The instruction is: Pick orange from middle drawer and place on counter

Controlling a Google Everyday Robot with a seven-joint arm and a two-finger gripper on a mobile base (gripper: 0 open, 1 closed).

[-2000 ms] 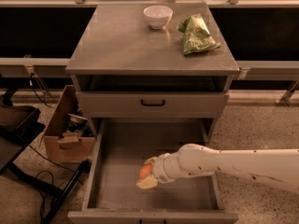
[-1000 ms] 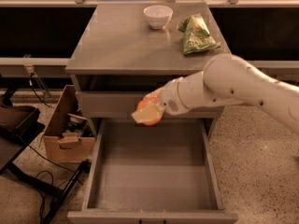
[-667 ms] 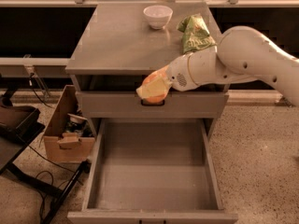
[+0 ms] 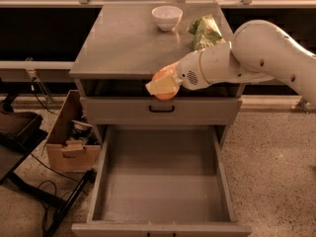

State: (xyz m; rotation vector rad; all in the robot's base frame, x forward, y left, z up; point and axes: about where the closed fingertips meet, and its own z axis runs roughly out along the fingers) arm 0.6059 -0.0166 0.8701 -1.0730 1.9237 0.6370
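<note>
My gripper (image 4: 163, 83) is shut on the orange (image 4: 164, 78), a small round bright-orange fruit. It holds the fruit in the air at the front edge of the counter (image 4: 128, 38), above the closed upper drawer front. The pale fingers (image 4: 159, 85) cover the orange's lower left side. The white arm reaches in from the right. The middle drawer (image 4: 163, 181) stands pulled wide open below, its grey flat bottom bare.
A white bowl (image 4: 167, 17) and a green foil snack bag (image 4: 205, 31) sit at the back right of the counter. A cardboard box (image 4: 69, 142) with clutter stands on the floor to the left. Cables and a black stand lie at the lower left.
The gripper took the orange out of the open drawer and lifted it up past the upper drawer front to the counter's front edge.
</note>
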